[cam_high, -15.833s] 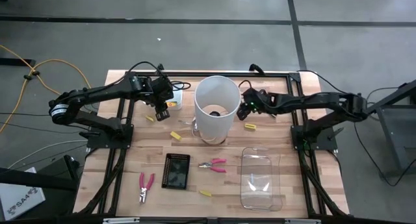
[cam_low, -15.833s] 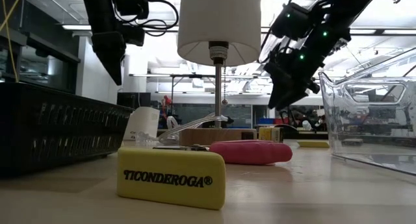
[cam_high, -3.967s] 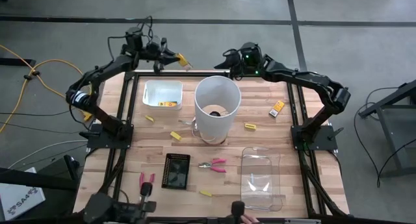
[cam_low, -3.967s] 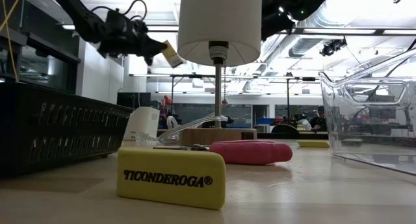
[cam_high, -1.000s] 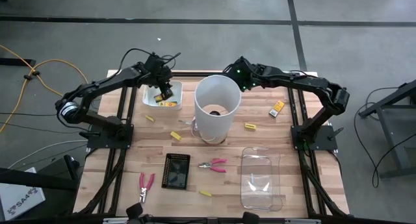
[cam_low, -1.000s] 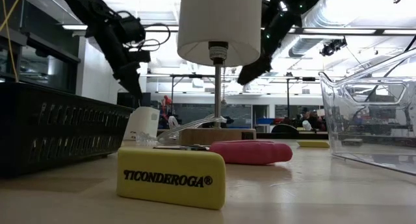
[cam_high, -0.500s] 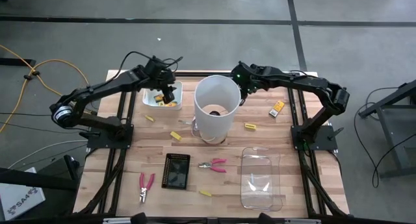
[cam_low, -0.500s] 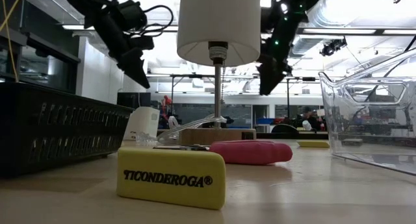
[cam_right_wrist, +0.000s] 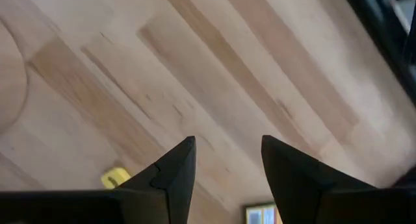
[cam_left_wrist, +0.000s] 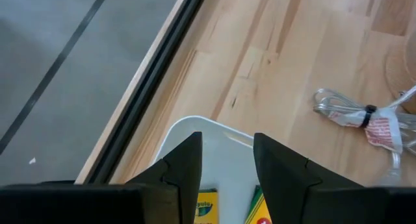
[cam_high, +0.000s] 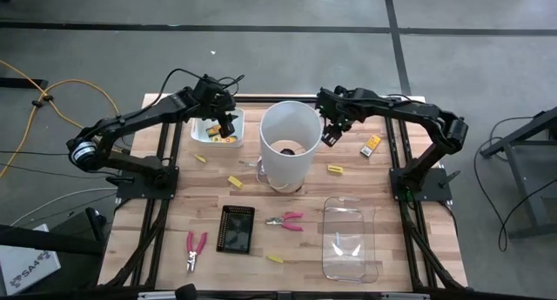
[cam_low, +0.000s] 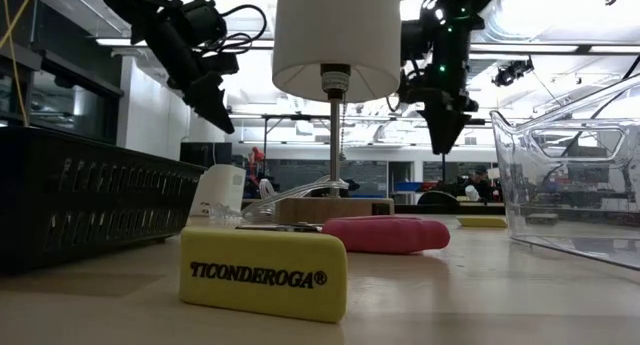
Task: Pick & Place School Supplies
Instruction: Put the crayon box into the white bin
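While the left gripper [cam_high: 228,126] hangs empty and parted above the white bin [cam_high: 205,136], the right gripper [cam_high: 330,136], also spread and empty, should move right and descend squarely onto the yellow box on the table

Pale wooden table [cam_high: 348,196], clear glossy plastic bin [cam_high: 350,239]

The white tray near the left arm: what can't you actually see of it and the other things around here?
- White tray: in the high view the left gripper covers part of its contents; the left wrist view cuts off the boxes in it.
- Lamp base: hidden under the white shade in the high view.
- Yellow piece in the right wrist view: half hidden by a finger.
- Pink-handled pliers: too small to read detail.
- Black case: cut off at the low view's edge.
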